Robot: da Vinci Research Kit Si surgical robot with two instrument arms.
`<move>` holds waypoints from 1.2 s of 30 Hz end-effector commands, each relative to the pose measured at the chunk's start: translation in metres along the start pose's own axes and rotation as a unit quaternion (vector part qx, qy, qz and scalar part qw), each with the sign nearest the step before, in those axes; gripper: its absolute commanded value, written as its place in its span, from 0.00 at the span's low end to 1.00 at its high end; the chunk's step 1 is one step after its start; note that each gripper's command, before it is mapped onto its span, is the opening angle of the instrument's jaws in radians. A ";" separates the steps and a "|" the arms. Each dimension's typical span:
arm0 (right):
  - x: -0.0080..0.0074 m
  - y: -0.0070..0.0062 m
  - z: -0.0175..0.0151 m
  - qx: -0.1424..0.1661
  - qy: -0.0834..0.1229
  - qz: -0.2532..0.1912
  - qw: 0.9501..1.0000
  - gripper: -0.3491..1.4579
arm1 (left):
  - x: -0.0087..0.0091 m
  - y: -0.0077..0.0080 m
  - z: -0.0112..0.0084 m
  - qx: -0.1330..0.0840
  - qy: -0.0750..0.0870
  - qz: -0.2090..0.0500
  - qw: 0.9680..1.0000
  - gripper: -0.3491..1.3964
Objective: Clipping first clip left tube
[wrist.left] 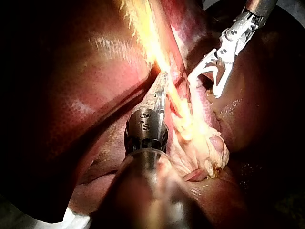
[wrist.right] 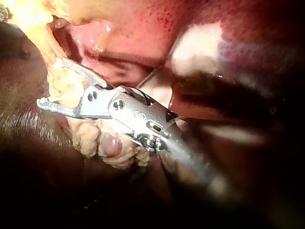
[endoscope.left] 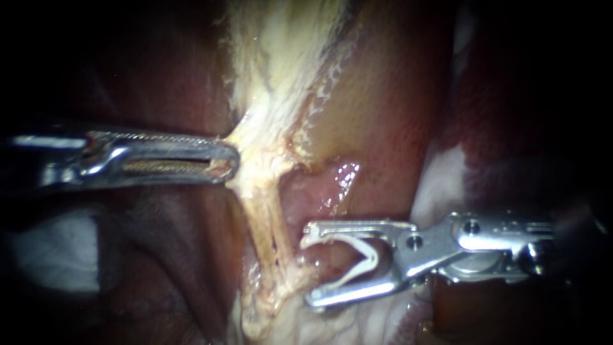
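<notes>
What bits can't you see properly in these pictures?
- Endoscope view: which strand of the pale tissue is the tube; the strands lie bunched together.
- Right wrist view: the clip; the right instrument and tissue hide it.
- Left wrist view: how much tissue the left instrument holds; its shut jaws cover it.
- Endoscope view: both shafts, lost in the dark edges.

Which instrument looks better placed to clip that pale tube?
The right instrument: its jaws hold a spread white clip right beside the tube. The left instrument has its jaws shut on pale tissue.
</notes>
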State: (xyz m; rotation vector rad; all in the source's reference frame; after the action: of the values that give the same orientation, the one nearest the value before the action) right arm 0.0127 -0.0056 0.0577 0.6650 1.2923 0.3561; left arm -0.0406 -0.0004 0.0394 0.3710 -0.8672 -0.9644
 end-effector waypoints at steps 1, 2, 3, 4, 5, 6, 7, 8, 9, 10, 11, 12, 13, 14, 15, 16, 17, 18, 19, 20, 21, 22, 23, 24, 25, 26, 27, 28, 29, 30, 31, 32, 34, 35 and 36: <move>-0.0004 0.0002 0.0006 0.002 -0.003 0.000 1.000 0.52 | 0.0000 -0.0001 0.0000 0.000 0.000 0.000 1.000 0.00; -0.0008 0.0004 0.0010 0.002 -0.003 0.002 1.000 0.52 | 0.0000 -0.0001 -0.0001 0.000 0.000 0.000 1.000 0.00; -0.0011 0.0006 0.0013 0.002 -0.004 0.001 1.000 0.52 | 0.0000 -0.0002 -0.0001 0.000 0.000 0.000 1.000 0.00; -0.0014 0.0008 0.0016 0.003 -0.004 0.000 1.000 0.52 | 0.0000 -0.0003 -0.0002 -0.001 0.000 0.000 1.000 0.00; -0.0017 0.0011 0.0019 0.003 -0.004 0.003 1.000 0.52 | 0.0000 -0.0004 -0.0003 -0.001 0.000 0.000 1.000 0.00; -0.0020 0.0013 0.0021 0.004 -0.004 0.002 1.000 0.52 | 0.0000 -0.0005 -0.0003 -0.001 0.000 -0.001 1.000 0.00; -0.0022 0.0016 0.0023 0.004 -0.006 0.005 1.000 0.52 | 0.0000 -0.0006 -0.0004 -0.001 0.000 -0.001 1.000 0.00; -0.0025 0.0018 0.0026 0.005 -0.006 0.004 1.000 0.52 | 0.0000 -0.0007 -0.0005 -0.002 0.000 -0.001 1.000 0.00; -0.0028 0.0020 0.0027 0.004 -0.007 0.004 1.000 0.52 | -0.0001 -0.0008 -0.0006 -0.002 0.000 -0.001 1.000 0.00; -0.0030 0.0022 0.0029 0.005 -0.007 0.007 1.000 0.52 | -0.0001 -0.0009 -0.0007 -0.002 0.000 -0.001 1.000 0.00; -0.0032 0.0024 0.0032 0.005 -0.008 0.006 1.000 0.52 | -0.0001 -0.0010 -0.0008 -0.002 0.000 -0.001 1.000 0.00; -0.0034 0.0026 0.0034 0.006 -0.008 0.006 1.000 0.52 | -0.0001 -0.0011 -0.0009 -0.002 0.000 -0.002 1.000 0.00; -0.0037 0.0027 0.0036 0.005 -0.008 0.008 1.000 0.52 | -0.0002 -0.0011 -0.0010 -0.002 0.000 -0.002 1.000 0.00; -0.0038 0.0028 0.0038 0.006 -0.008 0.008 1.000 0.52 | -0.0002 -0.0012 -0.0011 -0.002 0.000 -0.002 1.000 0.00; -0.0041 0.0029 0.0041 0.007 -0.010 0.007 1.000 0.52 | -0.0002 -0.0013 -0.0011 -0.002 0.000 -0.002 1.000 0.00; -0.0042 0.0030 0.0042 0.008 -0.010 0.010 1.000 0.52 | -0.0002 -0.0014 -0.0012 -0.003 0.000 -0.002 1.000 0.00; -0.0043 0.0031 0.0044 0.008 -0.010 0.009 1.000 0.52 | -0.0003 -0.0015 -0.0012 -0.003 0.000 -0.002 1.000 0.00; -0.0043 0.0032 0.0045 0.010 -0.010 0.009 1.000 0.52 | -0.0003 -0.0015 -0.0012 -0.003 0.000 -0.003 1.000 0.00; -0.0043 0.0033 0.0046 0.011 -0.010 0.011 1.000 0.52 | -0.0003 -0.0015 -0.0012 -0.003 0.000 -0.003 1.000 0.00; -0.0043 0.0033 0.0047 0.011 -0.009 0.011 1.000 0.52 | -0.0003 -0.0015 -0.0012 -0.003 0.000 -0.003 1.000 0.00; -0.0043 0.0033 0.0048 0.011 -0.009 0.011 1.000 0.52 | -0.0003 -0.0015 -0.0012 -0.003 0.000 -0.003 1.000 0.00; -0.0043 0.0033 0.0049 0.011 -0.009 0.011 1.000 0.52 | -0.0003 -0.0015 -0.0012 -0.003 0.000 -0.003 1.000 0.00; -0.0042 0.0033 0.0049 0.011 -0.009 0.011 1.000 0.52 | -0.0003 -0.0015 -0.0012 -0.003 0.000 -0.003 1.000 0.00; -0.0042 0.0033 0.0050 0.012 -0.009 0.011 1.000 0.52 | -0.0003 -0.0015 -0.0012 -0.003 0.000 -0.003 1.000 0.00; -0.0042 0.0033 0.0050 0.012 -0.009 0.011 1.000 0.52 | -0.0003 -0.0015 -0.0012 -0.003 0.000 -0.003 1.000 0.00; -0.0042 0.0033 0.0050 0.012 -0.009 0.011 1.000 0.52 | -0.0003 -0.0015 -0.0012 -0.003 0.000 -0.003 1.000 0.00; -0.0042 0.0033 0.0051 0.012 -0.009 0.010 1.000 0.52 | -0.0003 -0.0015 -0.0012 -0.003 0.000 -0.003 1.000 0.00; -0.0041 0.0032 0.0050 0.012 -0.009 0.010 1.000 0.52 | -0.0003 -0.0014 -0.0012 -0.002 0.000 -0.002 1.000 0.00; -0.0041 0.0032 0.0050 0.013 -0.009 0.010 1.000 0.52 | -0.0003 -0.0013 -0.0012 -0.002 0.000 -0.002 1.000 0.00; -0.0041 0.0030 0.0050 0.013 -0.009 0.010 1.000 0.52 | -0.0003 -0.0012 -0.0012 -0.002 0.000 -0.002 1.000 0.00; -0.0040 0.0029 0.0049 0.014 -0.009 0.010 1.000 0.52 | -0.0003 -0.0011 -0.0012 -0.002 0.000 -0.002 1.000 0.00; -0.0039 0.0027 0.0049 0.015 -0.009 0.010 1.000 0.52 | -0.0002 -0.0010 -0.0012 -0.002 0.000 -0.002 1.000 0.00; -0.0036 0.0022 0.0049 0.016 -0.009 0.012 1.000 0.52 | -0.0002 -0.0006 -0.0012 -0.001 0.000 -0.002 1.000 0.00; -0.0035 0.0021 0.0049 0.017 -0.009 0.012 1.000 0.52 | -0.0001 -0.0004 -0.0011 -0.001 0.000 -0.002 1.000 0.00; -0.0033 0.0019 0.0049 0.017 -0.009 0.012 1.000 0.52 | -0.0001 -0.0003 -0.0011 -0.001 0.000 -0.002 1.000 0.00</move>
State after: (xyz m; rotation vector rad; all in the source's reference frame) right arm 0.0168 -0.0074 0.0620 0.7122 1.2765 0.3484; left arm -0.0399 -0.0004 0.0386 0.3695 -0.8649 -0.9682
